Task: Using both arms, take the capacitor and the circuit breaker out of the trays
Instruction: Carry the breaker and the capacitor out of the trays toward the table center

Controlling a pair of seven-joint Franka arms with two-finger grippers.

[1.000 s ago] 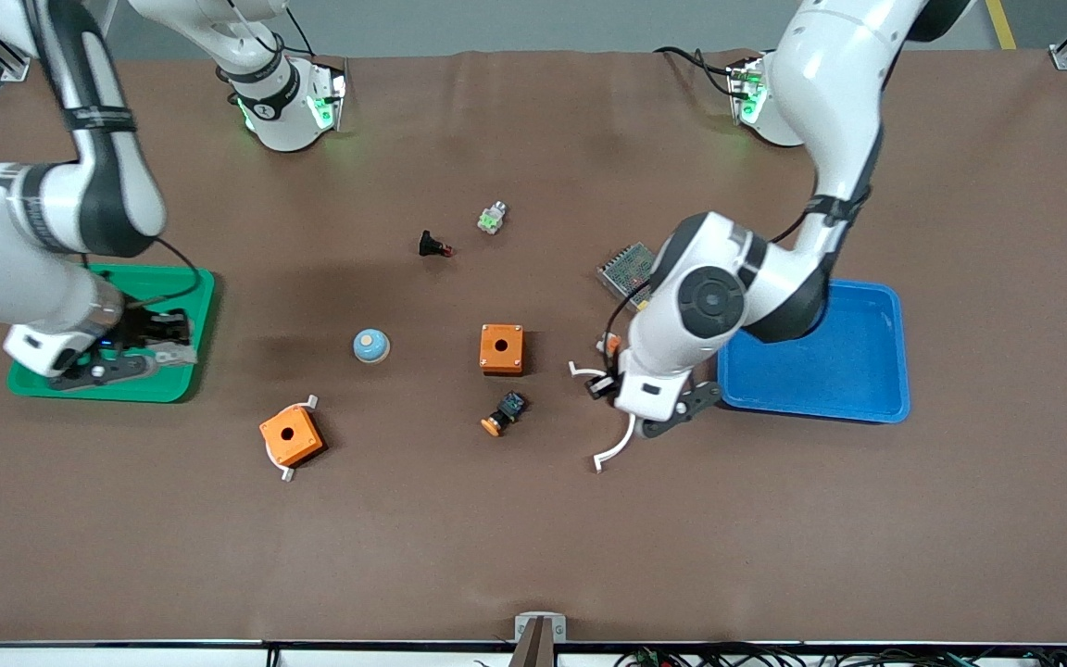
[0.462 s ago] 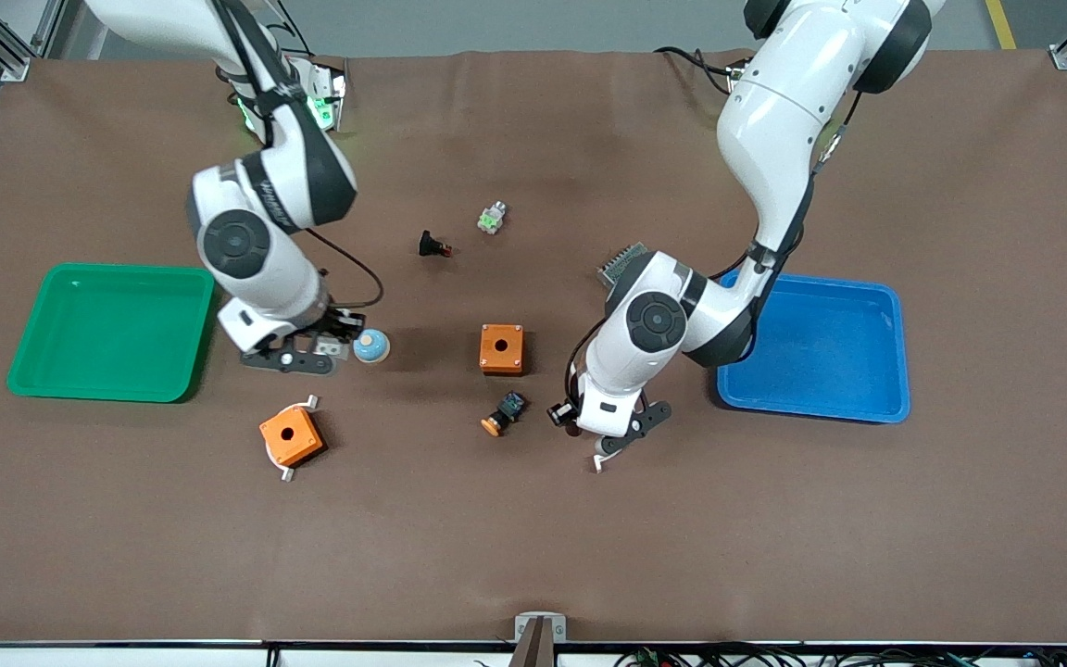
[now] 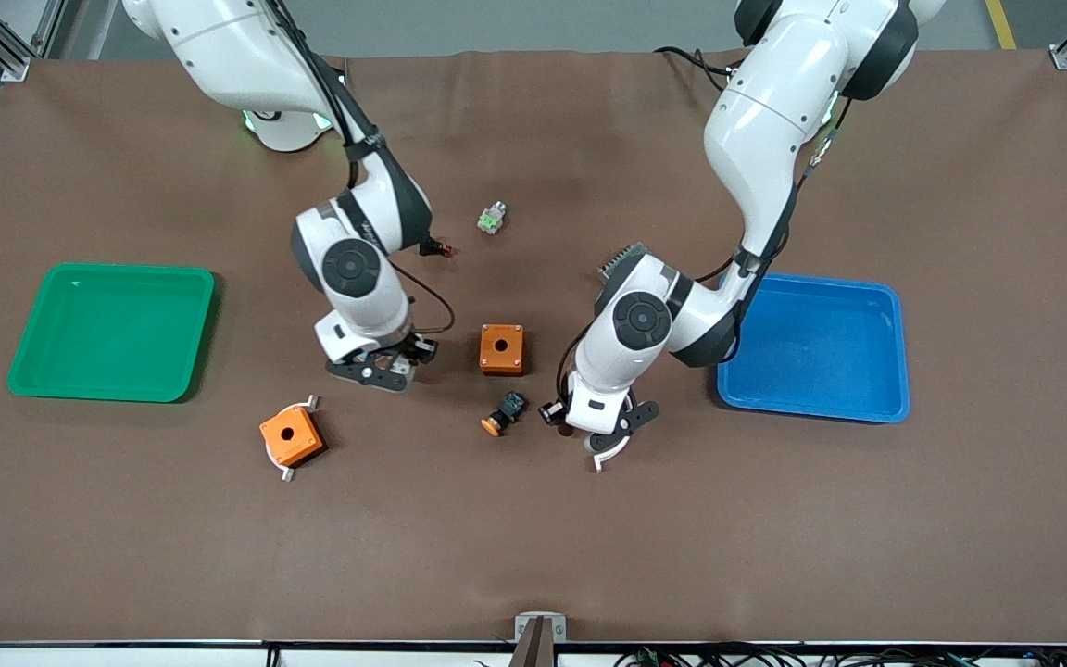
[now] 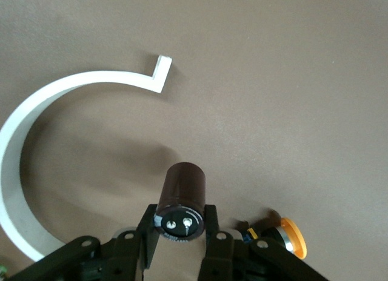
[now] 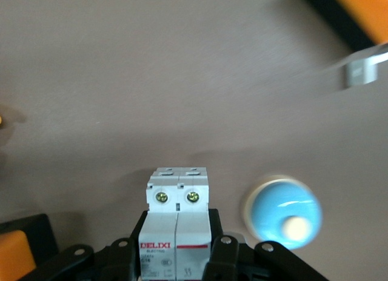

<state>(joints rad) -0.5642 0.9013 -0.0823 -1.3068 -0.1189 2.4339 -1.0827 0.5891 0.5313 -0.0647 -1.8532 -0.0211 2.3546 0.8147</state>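
My left gripper (image 4: pixel 180 215) is shut on the capacitor (image 4: pixel 182 196), a dark stubby cylinder with two pins on its end. It holds the capacitor low over the table, beside a white curved strip (image 4: pixel 33 135). In the front view this gripper (image 3: pixel 594 424) is between the orange-capped button (image 3: pixel 504 413) and the blue tray (image 3: pixel 811 409). My right gripper (image 5: pixel 177 226) is shut on the breaker (image 5: pixel 177 199), a white-grey block with a red line. It holds the breaker over the table beside a blue dome (image 5: pixel 284 209). In the front view this gripper (image 3: pixel 383 364) is beside the orange box (image 3: pixel 502 348).
The green tray (image 3: pixel 107 270) lies at the right arm's end of the table. A second orange box with white brackets (image 3: pixel 291 435) lies nearer the camera. A black part with a red tip (image 3: pixel 434 246), a green-white part (image 3: pixel 492 218) and a grey meshed unit (image 3: pixel 620 260) lie nearer the bases.
My right gripper has moved from over the green tray to the middle of the table, now covering the blue dome. My left gripper has moved from beside the blue tray toward the orange-capped button.
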